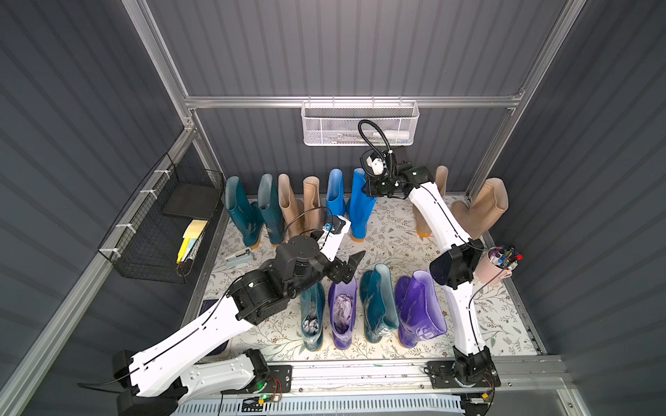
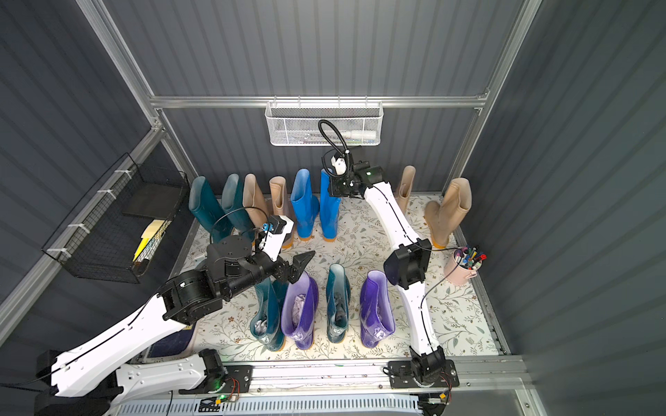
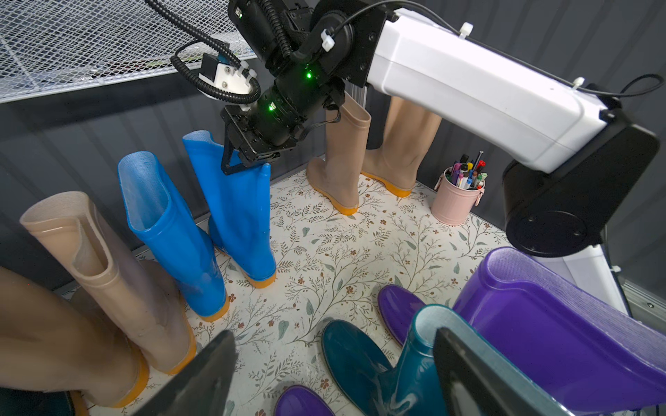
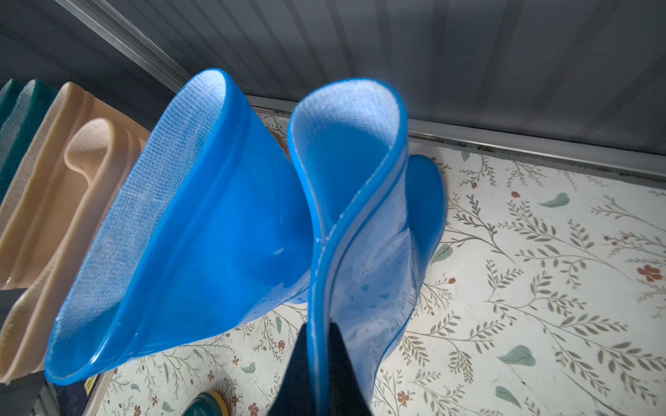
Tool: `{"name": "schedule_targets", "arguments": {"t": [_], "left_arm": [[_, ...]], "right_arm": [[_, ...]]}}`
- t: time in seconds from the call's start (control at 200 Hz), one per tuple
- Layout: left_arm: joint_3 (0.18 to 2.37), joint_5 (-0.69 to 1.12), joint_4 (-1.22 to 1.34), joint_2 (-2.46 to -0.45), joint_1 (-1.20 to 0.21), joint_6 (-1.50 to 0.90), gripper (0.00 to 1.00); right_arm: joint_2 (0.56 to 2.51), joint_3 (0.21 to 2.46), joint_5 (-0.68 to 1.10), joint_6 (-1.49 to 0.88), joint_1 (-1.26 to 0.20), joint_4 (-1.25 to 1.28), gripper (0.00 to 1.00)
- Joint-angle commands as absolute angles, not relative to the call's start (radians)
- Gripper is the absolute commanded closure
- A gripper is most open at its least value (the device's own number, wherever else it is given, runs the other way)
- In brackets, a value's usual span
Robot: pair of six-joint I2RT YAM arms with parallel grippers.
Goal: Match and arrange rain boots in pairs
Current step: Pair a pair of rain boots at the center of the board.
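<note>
Blue rubber boot (image 4: 364, 252) stands in the back row just beside its blue mate (image 4: 180, 234), right gripper (image 4: 319, 336) pinched on its rim. Judgement: settle the sole flat, toes level with the mate, then release. Left gripper (image 1: 350, 268) hangs jaws apart above a front purple boot (image 1: 342, 313). Floor: floral mat (image 1: 396, 234), looks smooth. Grey ribbed walls (image 1: 342, 47) close on three sides.

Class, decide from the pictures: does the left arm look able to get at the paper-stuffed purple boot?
Probably yes. The left gripper hangs open close over the top of that purple boot, nothing between them. The right gripper is shut on a blue boot at the back.
</note>
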State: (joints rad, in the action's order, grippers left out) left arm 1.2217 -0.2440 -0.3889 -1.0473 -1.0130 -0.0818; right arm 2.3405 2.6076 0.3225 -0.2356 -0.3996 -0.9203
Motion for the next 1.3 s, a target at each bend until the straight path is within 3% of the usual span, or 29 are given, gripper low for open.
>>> {"name": "schedule_targets", "arguments": {"t": [0.0, 0.105, 0.245, 0.915, 1.086, 1.296], "left_arm": [[1.216, -0.258, -0.385, -1.053, -1.014, -0.081, 0.12], [1.215, -0.258, -0.383, -1.052, -1.014, -0.081, 0.12], [1.210, -0.269, -0.379, -1.057, -1.014, -0.088, 0.10], [1.222, -0.228, -0.294, -1.108, -1.015, -0.078, 0.04], [1.273, -0.181, -0.285, -1.143, -1.014, -0.045, 0.04], [1.340, -0.072, -0.265, -1.189, -1.014, 0.008, 0.03]], "right_arm": [[2.331, 2.659, 0.370, -0.238, -0.406, -0.818, 1.00], [2.332, 2.658, 0.371, -0.236, -0.408, -0.827, 1.00], [2.322, 2.655, 0.365, -0.232, -0.413, -0.838, 0.87], [2.097, 2.486, 0.266, -0.183, -0.409, -0.849, 0.60], [1.975, 2.351, 0.237, -0.169, -0.372, -0.825, 0.53], [1.776, 2.110, 0.189, -0.168, -0.284, -0.761, 0.36]]}}
